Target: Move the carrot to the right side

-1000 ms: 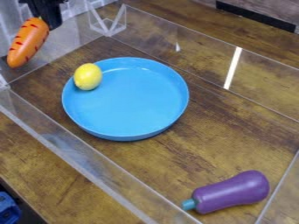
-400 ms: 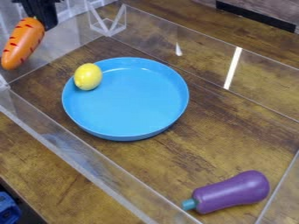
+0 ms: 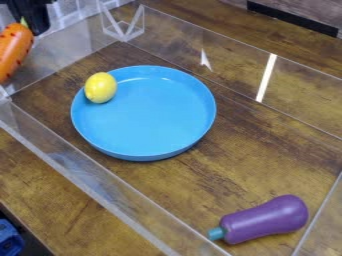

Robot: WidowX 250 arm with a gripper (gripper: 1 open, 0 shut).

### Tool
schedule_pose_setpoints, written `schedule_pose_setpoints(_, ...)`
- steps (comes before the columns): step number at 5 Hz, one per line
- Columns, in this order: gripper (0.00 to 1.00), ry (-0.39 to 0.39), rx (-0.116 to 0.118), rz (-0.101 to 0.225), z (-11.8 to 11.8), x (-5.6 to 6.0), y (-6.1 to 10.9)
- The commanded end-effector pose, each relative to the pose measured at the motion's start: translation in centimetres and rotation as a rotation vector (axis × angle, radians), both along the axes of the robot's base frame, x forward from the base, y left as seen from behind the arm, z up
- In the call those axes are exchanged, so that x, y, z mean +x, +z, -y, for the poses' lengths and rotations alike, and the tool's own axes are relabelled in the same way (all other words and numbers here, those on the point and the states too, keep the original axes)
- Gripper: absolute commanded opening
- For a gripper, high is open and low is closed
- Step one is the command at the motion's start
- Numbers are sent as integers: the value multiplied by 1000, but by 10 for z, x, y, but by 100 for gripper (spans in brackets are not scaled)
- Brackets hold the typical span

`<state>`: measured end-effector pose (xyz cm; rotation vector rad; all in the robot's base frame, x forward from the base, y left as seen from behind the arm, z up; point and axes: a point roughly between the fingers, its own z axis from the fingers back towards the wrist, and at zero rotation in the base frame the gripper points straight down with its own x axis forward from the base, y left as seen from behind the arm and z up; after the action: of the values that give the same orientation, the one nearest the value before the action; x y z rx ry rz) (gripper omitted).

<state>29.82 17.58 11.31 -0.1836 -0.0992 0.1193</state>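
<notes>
The carrot (image 3: 12, 50), orange with dark grooves and a green top, sits tilted at the far left edge of the view and is partly cut off by the frame. My gripper (image 3: 39, 12) shows only as a dark shape at the top left corner, right above the carrot's leafy end. Its fingers are mostly out of frame. I cannot make out whether they still pinch the carrot or how far apart they stand.
A blue plate (image 3: 167, 135) lies left of centre with a yellow lemon (image 3: 100, 87) on its left rim. A purple eggplant (image 3: 265, 219) lies at the bottom right. Clear acrylic walls (image 3: 80, 175) fence the wooden tabletop.
The carrot and the gripper have drifted left, so the carrot now touches the frame's left edge. Plate, lemon and eggplant have not moved.
</notes>
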Motion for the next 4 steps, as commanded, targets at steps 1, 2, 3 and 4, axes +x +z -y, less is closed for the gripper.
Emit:
schedule_pose_setpoints(1, 0, 28, 33, 39, -17, 4, 9)
schedule_pose_setpoints(2, 100, -99, 37, 33, -19, 17, -11)
schedule_pose_setpoints(3, 100, -194, 50, 27, -14, 28, -33)
schedule_pose_setpoints(4, 100, -197, 54, 25, -9, 34, -44)
